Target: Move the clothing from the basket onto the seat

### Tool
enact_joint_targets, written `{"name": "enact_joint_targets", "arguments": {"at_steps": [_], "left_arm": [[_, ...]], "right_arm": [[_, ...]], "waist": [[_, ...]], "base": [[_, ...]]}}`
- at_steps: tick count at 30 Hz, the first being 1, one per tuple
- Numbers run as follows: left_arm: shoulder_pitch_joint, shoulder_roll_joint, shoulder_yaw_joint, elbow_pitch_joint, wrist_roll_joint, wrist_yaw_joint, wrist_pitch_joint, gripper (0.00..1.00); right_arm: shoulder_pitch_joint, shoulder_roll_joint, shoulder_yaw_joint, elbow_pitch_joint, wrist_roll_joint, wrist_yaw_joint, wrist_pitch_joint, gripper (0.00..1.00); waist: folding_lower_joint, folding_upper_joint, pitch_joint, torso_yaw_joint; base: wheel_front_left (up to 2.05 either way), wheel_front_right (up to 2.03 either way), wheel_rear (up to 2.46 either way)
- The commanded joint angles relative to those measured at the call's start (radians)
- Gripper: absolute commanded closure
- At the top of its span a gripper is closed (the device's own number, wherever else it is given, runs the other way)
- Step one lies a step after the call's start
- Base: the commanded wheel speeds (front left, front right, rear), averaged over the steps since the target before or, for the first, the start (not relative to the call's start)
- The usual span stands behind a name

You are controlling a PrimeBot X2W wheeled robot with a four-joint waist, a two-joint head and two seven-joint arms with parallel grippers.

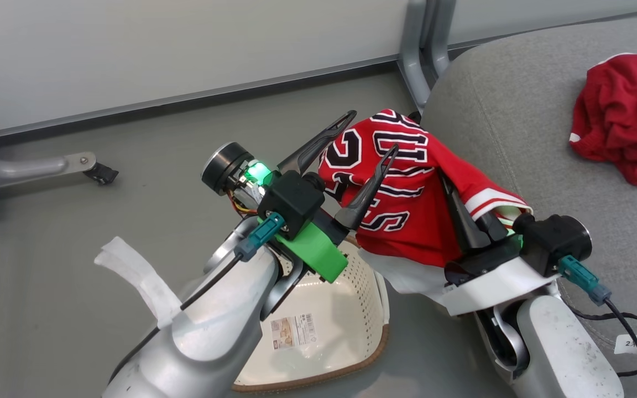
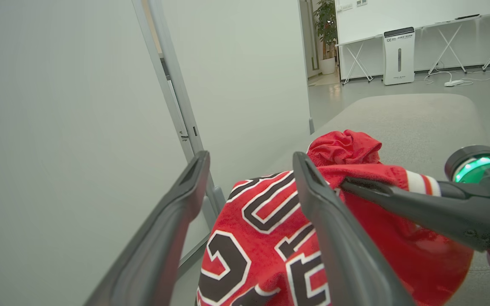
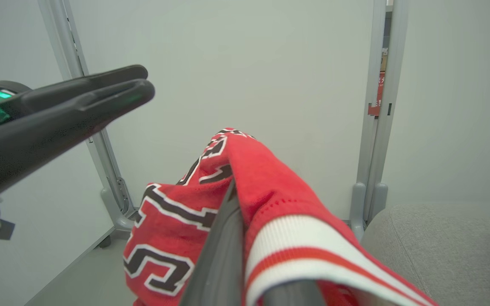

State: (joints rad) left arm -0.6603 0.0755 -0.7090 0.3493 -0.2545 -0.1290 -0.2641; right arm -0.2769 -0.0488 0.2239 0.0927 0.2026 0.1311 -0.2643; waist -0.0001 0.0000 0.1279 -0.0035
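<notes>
The red basketball jersey (image 1: 407,188) is held aloft, pinched by the clenched right end effector (image 1: 451,193), between the basket (image 1: 363,287) and the grey seat (image 1: 517,110), which lies to its right. The left end effector (image 1: 373,131) is spread open and empty, just left of the jersey.

There are two red garments, one lettered jersey (image 1: 407,188) and one plain shirt (image 1: 622,116). With them are one basket (image 1: 365,287) bearing one label (image 1: 293,330), and one grey seat (image 1: 517,127). Two grippers show, the left gripper (image 1: 373,130) and the right gripper (image 2: 355,189), each with two dark fingers, four in all. Farther off stand two grey posts (image 3: 75,85), one white floor unit (image 2: 399,55) and one potted plant (image 2: 326,25).
</notes>
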Motion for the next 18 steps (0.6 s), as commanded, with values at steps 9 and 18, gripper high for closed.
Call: {"name": "enact_joint_targets", "arguments": {"at_steps": [9,18], "left_arm": [[0.031,0.011,-0.030,-0.003,0.002,-0.002,0.000,0.00],[0.031,0.012,-0.080,0.008,-0.005,-0.002,0.000,0.00]], "right_arm": [[0.039,-0.003,-0.064,-0.026,-0.015,-0.001,0.000,1.00],[0.067,-0.003,-0.123,-0.060,-0.021,-0.001,0.000,1.00]], "waist": [[0.0001,0.0000,0.034,-0.106],[0.0001,0.0000,0.059,-0.199]], "base": [[0.00,0.00,0.00],[0.00,0.00,0.00]]}}
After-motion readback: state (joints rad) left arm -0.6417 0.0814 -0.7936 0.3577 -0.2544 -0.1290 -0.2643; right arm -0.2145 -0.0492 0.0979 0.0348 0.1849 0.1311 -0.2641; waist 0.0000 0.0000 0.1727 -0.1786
